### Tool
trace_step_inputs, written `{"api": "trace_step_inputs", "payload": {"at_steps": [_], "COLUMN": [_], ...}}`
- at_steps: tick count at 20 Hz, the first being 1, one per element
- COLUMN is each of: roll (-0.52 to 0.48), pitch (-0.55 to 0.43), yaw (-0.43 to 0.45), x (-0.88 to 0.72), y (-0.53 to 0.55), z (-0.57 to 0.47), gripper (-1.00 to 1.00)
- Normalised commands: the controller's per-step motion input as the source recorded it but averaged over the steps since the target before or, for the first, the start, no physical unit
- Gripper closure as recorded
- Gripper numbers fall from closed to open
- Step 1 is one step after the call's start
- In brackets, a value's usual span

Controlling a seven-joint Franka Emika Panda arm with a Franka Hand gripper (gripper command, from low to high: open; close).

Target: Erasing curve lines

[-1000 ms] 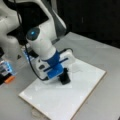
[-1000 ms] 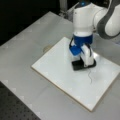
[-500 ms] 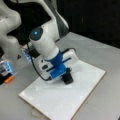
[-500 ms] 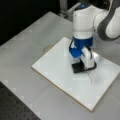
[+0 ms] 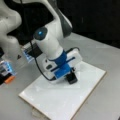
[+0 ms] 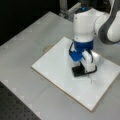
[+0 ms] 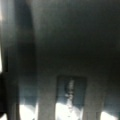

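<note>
My pincer [image 6: 83, 69] is down on the white board [image 6: 55, 67], near the board's middle in both front views, a little toward a front view's right [image 5: 71, 77]. It carries a flat black block [image 6: 80, 71] that lies pressed flat on the board's surface; the block shows as a dark pad under my blue wrist fitting [image 5: 62, 68] as well. I take my pincer to be clamped on that block, since the block sits directly under the white fingers [image 6: 89, 63] and touches them.

The curve lines [image 6: 92, 79] show only as a short, faint grey squiggle on the board, just beside the block on the side toward a front view's bottom right. I cannot make them out in the view where my arm leans in from the left. The part of the board around the block otherwise looks plain white.

The board lies flat on the grey bench [image 6: 30, 45], with its thin wooden edge [image 6: 57, 87] showing along the near side. In a front view a small orange thing [image 5: 9, 79] and a blue-lit item [image 5: 27, 53] sit on the bench at the left, well apart from the board.

The wrist view is dark and smeared; a pale upright shape [image 7: 70, 100] sits low in its middle, and I cannot tell what it is.
</note>
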Motion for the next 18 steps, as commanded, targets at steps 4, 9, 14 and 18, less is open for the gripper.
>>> {"api": "trace_step_inputs", "payload": {"at_steps": [4,9,14,18], "roll": [0.033,0.014,0.014,0.022], "pitch": [-0.218,-0.205,-0.205,-0.208], "yaw": [-0.272,-0.251,-0.257,-0.274], "x": [-0.15,-0.16,-0.13,-0.09], "y": [0.38,0.33,0.31,0.34], "z": [-0.56,-0.57,-0.59,-0.61], "gripper": [1.0,1.0,1.0,1.0]}}
